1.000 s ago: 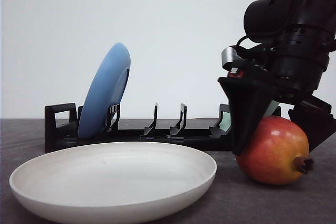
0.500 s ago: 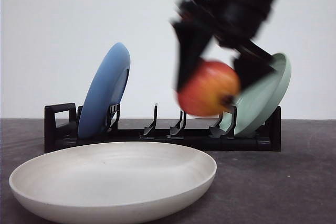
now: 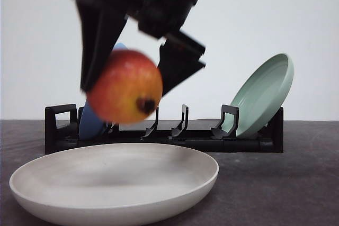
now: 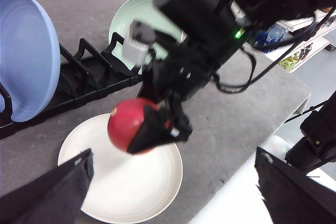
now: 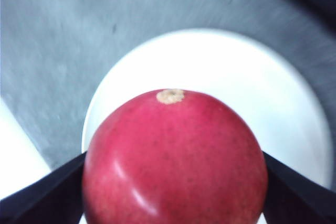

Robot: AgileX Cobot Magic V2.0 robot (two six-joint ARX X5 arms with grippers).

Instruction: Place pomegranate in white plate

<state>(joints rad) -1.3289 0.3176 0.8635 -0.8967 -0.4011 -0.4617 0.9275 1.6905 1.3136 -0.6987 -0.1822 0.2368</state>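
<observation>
My right gripper [image 3: 130, 72] is shut on the pomegranate [image 3: 125, 87], a red and yellow-orange fruit with a dark crown stub, and holds it in the air above the white plate [image 3: 175, 181]. From the left wrist camera the pomegranate [image 4: 128, 124] hangs over the white plate [image 4: 105, 192], clamped by the right gripper [image 4: 152, 129]. The right wrist camera has the pomegranate [image 5: 176, 163] between the two dark fingers, with the white plate [image 5: 273, 93] beneath. My left gripper [image 4: 173, 192] is open, its fingers apart, high above the plate.
A black dish rack [image 3: 159, 133] stands behind the plate, with a blue plate [image 3: 90, 123] upright at its left end and a pale green plate [image 3: 265, 93] leaning at its right end. The dark table's edge [image 4: 252, 145] lies to the right.
The right gripper has lifted the pomegranate off the table at the right and carried it leftward to above the white plate. The pale green plate is now uncovered.
</observation>
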